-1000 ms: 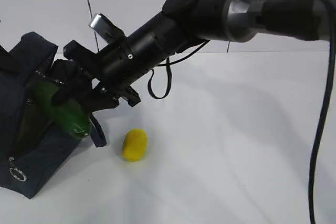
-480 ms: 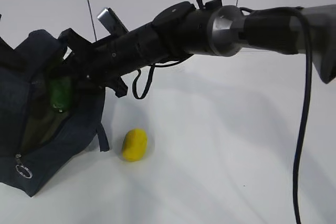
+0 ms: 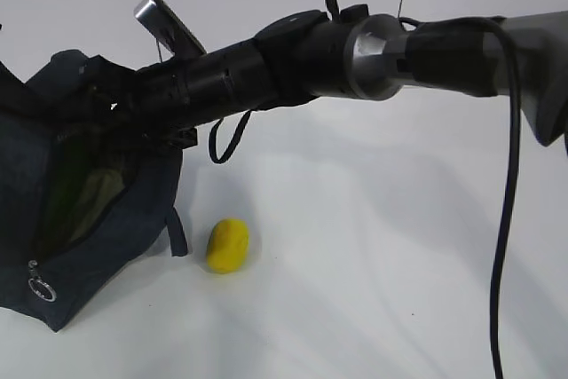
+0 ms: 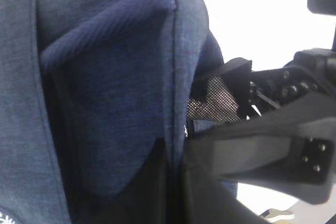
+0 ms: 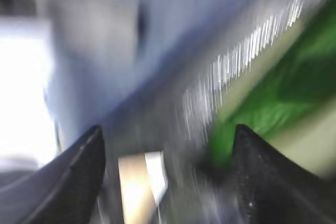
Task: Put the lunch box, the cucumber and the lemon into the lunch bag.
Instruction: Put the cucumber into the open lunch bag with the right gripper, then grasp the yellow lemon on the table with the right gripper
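1. Right gripper (image 5: 168, 145) sits inside the mouth of the boxy dark navy fabric lunch bag (image 3: 98, 246); its fingertips stand apart with nothing between them.
2. Long dark green cucumber (image 5: 294, 82) lies in the bag, just beyond the right fingertip.
3. Left gripper is closed, pinching the bag's fabric.
4. Small oval yellow lemon (image 3: 227, 245) rests on the white table (image 3: 399, 264), near the bag's front edge. Judged light, firm, smooth-skinned and prone to roll; grip across the short axis.
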